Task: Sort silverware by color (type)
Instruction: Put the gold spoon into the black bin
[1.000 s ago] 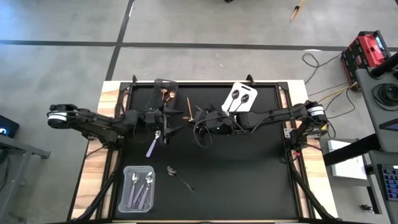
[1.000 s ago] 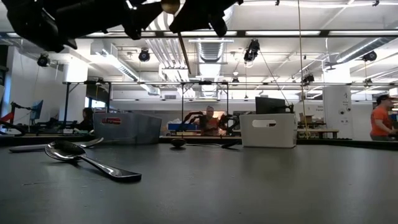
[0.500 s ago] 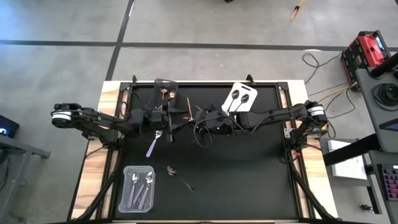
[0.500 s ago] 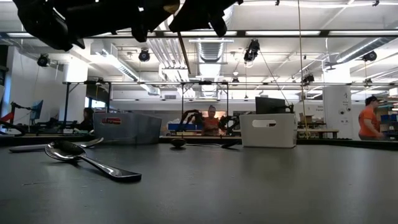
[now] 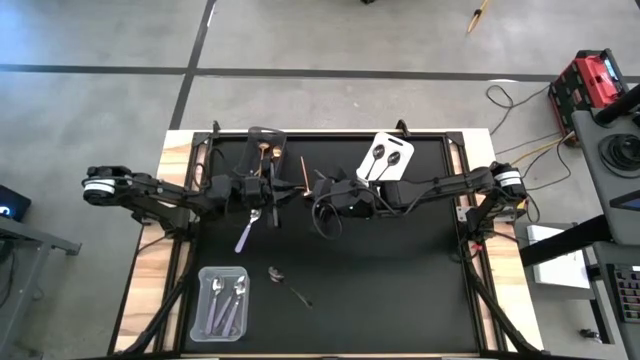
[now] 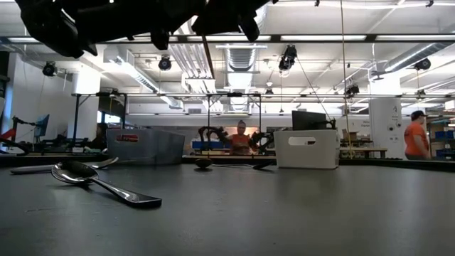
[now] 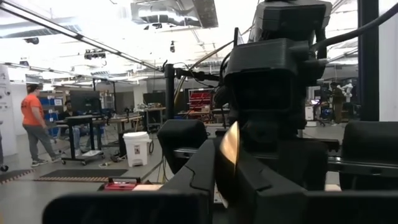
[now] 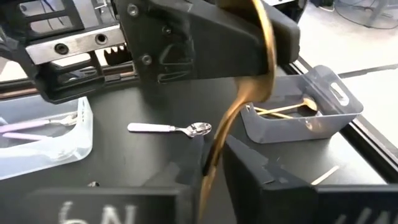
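Note:
A gold spoon hangs in the air over the far middle of the table, between my two grippers. My left gripper is shut on its bowl, which shows edge-on between the fingers in the left wrist view. My right gripper faces it from the table's right. Its fingers stand a little apart on either side of the spoon's handle. On the table lie a lilac-handled spoon and a dark spoon. My left gripper pinches the gold spoon's bowl between its two fingers, coming from the table's left. The spoon is lifted clear of the table. My right gripper has the handle in the narrow gap between its fingers; whether they touch it I cannot tell.
A dark bin with gold spoons stands at the far edge, and a white bin with dark spoons lies to its right. A clear bin with lilac-handled spoons sits near the front left. A person walks in the room behind.
My left gripper has shut on the gold spoon's bowl, which showed between its open fingers a second ago. The spoon has kept its place in the air.

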Tool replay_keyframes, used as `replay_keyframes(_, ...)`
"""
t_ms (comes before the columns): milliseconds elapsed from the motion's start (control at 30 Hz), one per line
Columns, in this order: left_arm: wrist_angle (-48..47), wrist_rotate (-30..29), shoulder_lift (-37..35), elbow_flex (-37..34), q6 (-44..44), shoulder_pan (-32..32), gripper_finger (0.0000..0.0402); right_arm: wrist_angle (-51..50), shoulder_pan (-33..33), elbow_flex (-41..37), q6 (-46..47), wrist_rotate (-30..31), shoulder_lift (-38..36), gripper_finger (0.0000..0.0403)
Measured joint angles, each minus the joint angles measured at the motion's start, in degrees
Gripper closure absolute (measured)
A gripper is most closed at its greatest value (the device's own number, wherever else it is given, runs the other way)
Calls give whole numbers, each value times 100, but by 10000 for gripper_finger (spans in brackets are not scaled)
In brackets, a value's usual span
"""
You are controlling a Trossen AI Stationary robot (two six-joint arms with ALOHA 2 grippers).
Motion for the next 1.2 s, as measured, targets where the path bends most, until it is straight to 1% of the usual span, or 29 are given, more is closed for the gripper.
replay_keyframes(167,-8,4,-40,0,-104,-2,398,44,-4,0,0,29,0,293)
replay_keyframes(300,-208,-11,-210,-1,-166,-2,399,47,-9,0,-30,42,-26,252)
replay_keyframes(400,-805,-168,-457,92,-183,-2,400,18,-13,-4,-43,61,-87,231)
replay_keyframes(467,-1386,-215,-652,228,-170,-2,400,3,-32,-4,-47,61,-155,221)
replay_keyframes(600,-3022,-301,-1097,713,22,45,400,-150,-70,-4,-51,59,-295,212)
replay_keyframes(800,-5896,-1281,-1546,1742,681,220,401,-583,-96,-4,-37,59,-404,211)
replay_keyframes(900,-6952,-1490,-1626,2202,839,478,401,-965,-98,-4,58,57,-404,211)
replay_keyframes(967,-7395,-1508,-1687,2389,917,690,401,-1179,-98,-4,155,57,-404,212)
replay_keyframes(1067,-7654,-1486,-1852,2443,1078,1078,401,-1383,-98,-4,301,57,-404,213)
replay_keyframes(1200,-7949,-1111,-2039,2395,1102,1780,401,-1581,-98,-7,352,63,-404,213)
